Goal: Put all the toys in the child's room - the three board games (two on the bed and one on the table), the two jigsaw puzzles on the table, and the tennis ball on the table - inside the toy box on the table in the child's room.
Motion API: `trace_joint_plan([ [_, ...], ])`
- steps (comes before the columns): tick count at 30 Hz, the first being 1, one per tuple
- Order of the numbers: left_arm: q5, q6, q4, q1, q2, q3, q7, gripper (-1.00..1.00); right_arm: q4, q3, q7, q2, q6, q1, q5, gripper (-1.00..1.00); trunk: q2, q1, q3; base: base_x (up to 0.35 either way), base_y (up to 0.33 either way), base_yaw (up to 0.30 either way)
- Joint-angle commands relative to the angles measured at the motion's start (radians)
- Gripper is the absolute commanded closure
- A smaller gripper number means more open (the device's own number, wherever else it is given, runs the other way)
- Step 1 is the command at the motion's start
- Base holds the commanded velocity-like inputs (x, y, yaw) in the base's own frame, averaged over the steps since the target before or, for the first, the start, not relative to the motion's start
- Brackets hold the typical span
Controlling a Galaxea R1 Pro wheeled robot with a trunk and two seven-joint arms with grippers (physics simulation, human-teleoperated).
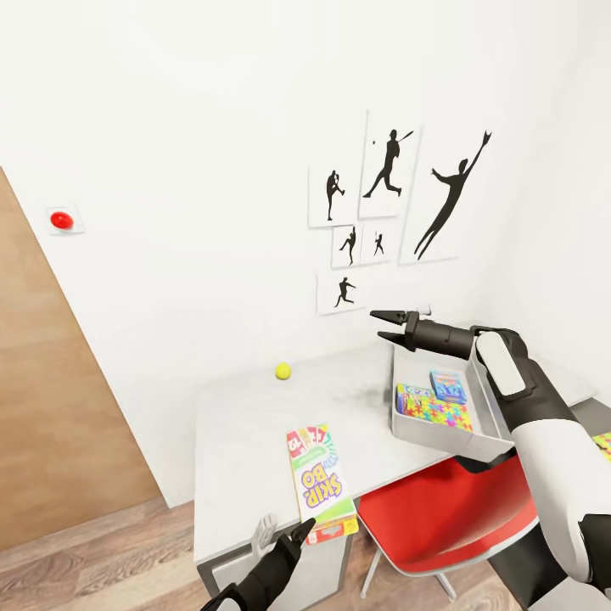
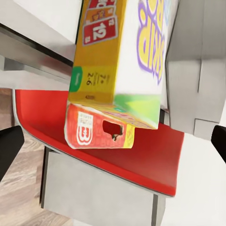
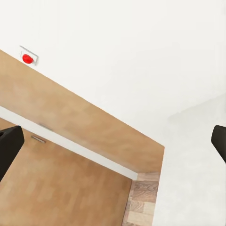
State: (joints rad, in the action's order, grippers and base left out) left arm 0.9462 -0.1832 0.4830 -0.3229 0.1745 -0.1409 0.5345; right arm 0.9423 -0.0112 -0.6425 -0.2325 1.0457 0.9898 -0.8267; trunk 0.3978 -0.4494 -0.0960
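A white SKIP-BO board game [image 1: 321, 482] lies on the table [image 1: 238, 424] near its front edge, with a yellow side and a red hang tab [image 1: 336, 529]. My left gripper [image 1: 288, 523] is open just below that edge, facing the game's end [image 2: 136, 52] [image 2: 96, 132] without touching it. The tennis ball [image 1: 283, 370] rests near the wall. The toy box [image 1: 441, 443] holds a jigsaw puzzle [image 1: 434, 413] and a small blue printed box [image 1: 450, 386]. My right gripper [image 1: 377, 325] hovers open and empty above the toy box's far corner. Another colourful square [image 1: 604, 443] peeks past my right arm.
A red chair [image 1: 450, 509] [image 2: 117, 160] is tucked under the table between the board game and the toy box. Black silhouette sports pictures [image 1: 390, 204] hang on the white wall. A wooden door [image 1: 51, 407] [image 3: 61, 188] and a red wall button [image 1: 61, 221] [image 3: 27, 58] are to the left.
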Motion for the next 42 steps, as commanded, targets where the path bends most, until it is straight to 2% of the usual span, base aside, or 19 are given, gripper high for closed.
trace_joint_plan([
  [1, 0.009, -0.009, 0.000, -0.001, 0.000, 0.000, 0.002, -1.00, 0.000, -0.001, -0.006, -0.001, 0.002, 0.001, 0.004, -1.00, 0.002, -0.001, -0.002, 0.001, 0.000, 0.000],
  [42, 0.010, -0.010, 0.000, -0.001, 0.000, -0.003, 0.012, -1.00, 0.001, -0.001, -0.007, -0.001, 0.002, 0.001, 0.004, -1.00, 0.002, -0.001, -0.002, 0.000, 0.000, 0.000],
])
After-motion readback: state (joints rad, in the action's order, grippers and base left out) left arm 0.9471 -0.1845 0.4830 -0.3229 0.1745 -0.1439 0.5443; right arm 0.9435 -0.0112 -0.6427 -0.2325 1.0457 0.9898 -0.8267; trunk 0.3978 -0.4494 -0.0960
